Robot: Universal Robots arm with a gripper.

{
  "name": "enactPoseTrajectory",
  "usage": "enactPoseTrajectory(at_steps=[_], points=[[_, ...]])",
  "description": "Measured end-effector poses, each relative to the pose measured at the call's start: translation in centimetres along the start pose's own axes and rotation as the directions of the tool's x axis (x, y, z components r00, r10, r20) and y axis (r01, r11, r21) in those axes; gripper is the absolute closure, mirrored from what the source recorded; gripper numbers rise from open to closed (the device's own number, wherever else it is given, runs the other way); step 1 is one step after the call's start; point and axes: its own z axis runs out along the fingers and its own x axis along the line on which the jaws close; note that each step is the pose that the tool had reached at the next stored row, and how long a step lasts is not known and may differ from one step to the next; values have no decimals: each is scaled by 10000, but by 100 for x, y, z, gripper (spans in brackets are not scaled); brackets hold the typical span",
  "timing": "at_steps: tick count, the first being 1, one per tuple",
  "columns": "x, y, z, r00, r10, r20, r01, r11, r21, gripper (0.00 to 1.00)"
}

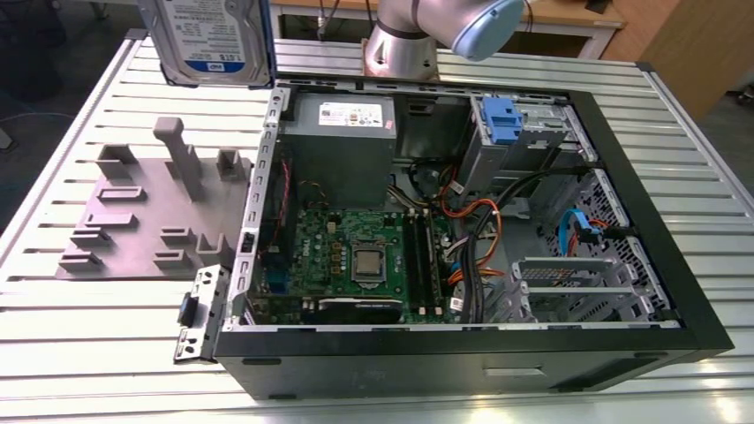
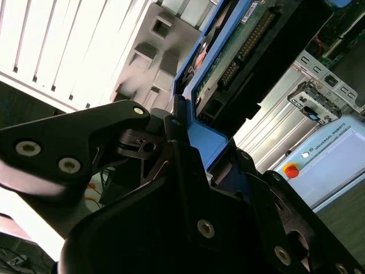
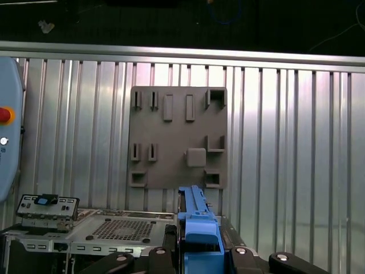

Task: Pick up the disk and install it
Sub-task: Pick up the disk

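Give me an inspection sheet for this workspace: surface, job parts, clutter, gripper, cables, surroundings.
Surface: slatted metal table, open computer case lying on it.
Job's things: the disk, in its blue carrier, held in the air outside the case, at the exterior view's left.
Clutter: grey fixture plate beside the case.
Gripper: gripper shut on the disk's carrier.
Cables: orange and black cables inside the case.
Surroundings: pale box with a red button beside the table.

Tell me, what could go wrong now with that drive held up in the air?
The tool grips the disk by its blue carrier, above the table; a slip could drop it. If carried into the open computer case, it might snag the loose cables.
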Motion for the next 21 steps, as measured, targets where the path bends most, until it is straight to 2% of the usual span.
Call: enactPoseTrajectory(at_steps=[21], points=[[9,-315,-13,10000,0,1,0,10000,0,63]])
